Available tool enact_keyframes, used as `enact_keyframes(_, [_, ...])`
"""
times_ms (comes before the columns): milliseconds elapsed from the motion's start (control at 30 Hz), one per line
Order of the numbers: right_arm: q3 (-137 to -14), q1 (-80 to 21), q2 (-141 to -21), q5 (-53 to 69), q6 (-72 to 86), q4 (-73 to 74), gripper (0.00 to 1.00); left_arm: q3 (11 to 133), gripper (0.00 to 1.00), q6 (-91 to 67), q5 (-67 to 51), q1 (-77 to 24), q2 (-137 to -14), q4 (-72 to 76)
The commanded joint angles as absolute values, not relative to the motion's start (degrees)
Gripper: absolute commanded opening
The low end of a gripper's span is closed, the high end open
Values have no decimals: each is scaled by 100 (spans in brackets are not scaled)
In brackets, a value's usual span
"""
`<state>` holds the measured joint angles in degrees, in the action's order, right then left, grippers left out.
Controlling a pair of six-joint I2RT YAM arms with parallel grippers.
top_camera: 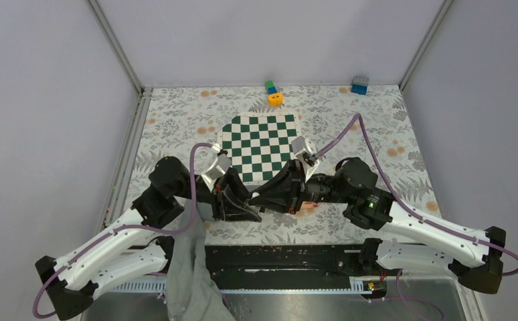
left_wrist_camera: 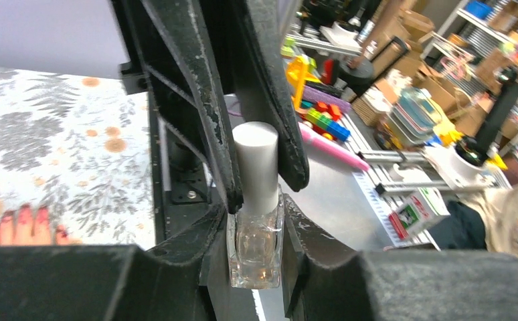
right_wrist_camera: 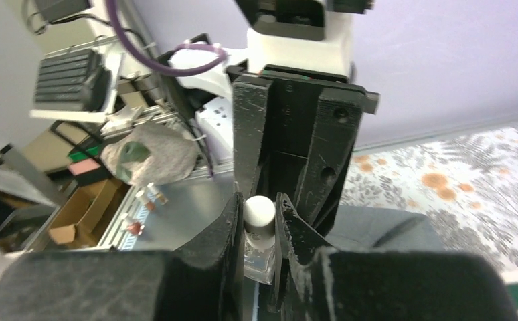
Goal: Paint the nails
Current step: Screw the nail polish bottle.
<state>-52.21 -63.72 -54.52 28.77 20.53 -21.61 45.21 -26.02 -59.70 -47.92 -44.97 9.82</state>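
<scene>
A small clear glass nail polish bottle [left_wrist_camera: 255,257] with a grey-white cap [left_wrist_camera: 256,164] is held between both grippers above the table's near middle. My left gripper [left_wrist_camera: 256,227] is shut on the glass body. My right gripper [right_wrist_camera: 260,204] is shut on the cap [right_wrist_camera: 259,212]. In the top view the left gripper [top_camera: 246,207] and right gripper [top_camera: 270,196] meet tip to tip. A pale pinkish hand [left_wrist_camera: 15,234] lies on the floral cloth, its dark red nails [left_wrist_camera: 23,215] showing. In the top view the hand [top_camera: 308,206] peeks out under the right gripper; its grey sleeve [top_camera: 189,267] hangs over the near edge.
A green and white chequered mat [top_camera: 260,147] lies just beyond the grippers. An orange ring with green and blue blocks [top_camera: 274,97] and a blue block [top_camera: 359,85] stand at the far edge. A black rail [top_camera: 283,257] runs along the near edge.
</scene>
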Motion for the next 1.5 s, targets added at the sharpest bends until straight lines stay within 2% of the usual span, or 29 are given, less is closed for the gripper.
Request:
enact_keyframes(0, [-5463, -6398, -5246, 1820, 2138, -1188, 0, 4561, 0, -1995, -5017, -4625, -4225, 914])
enact_keyframes(200, [-5544, -6406, -5373, 887, 2459, -682, 0, 4593, 0, -1680, -4185, -4579, -4098, 433])
enact_keyframes(433, [-5851, -6570, -5797, -194, 2945, -96, 0, 4714, 0, -1261, -2699, -4579, -4043, -388])
enact_keyframes(767, [-6988, -6928, -7055, -1617, 3497, 917, 0, 4944, 0, -909, -360, -4687, -4277, -1399])
enact_keyframes(1067, [-6928, -6944, -7051, -2098, 3652, 726, 0, 4986, 0, -778, 53, -4827, -4383, -1574])
enact_keyframes(1100, [-6959, -6936, -7023, -2055, 3557, 731, 3, 4979, 0, -762, -131, -4835, -4369, -1539])
enact_keyframes(1200, [-6990, -6918, -6826, -2041, 3259, 808, 51, 4903, 0, -698, -1026, -4830, -4317, -1259])
enact_keyframes(1333, [-6786, -6712, -6188, -2115, 3022, 1006, 88, 4847, 0, -646, -2449, -4833, -4259, -920])
enact_keyframes(1467, [-6407, -6416, -5446, -1790, 2680, 914, 91, 4808, 0, -642, -3473, -4831, -4226, -653])
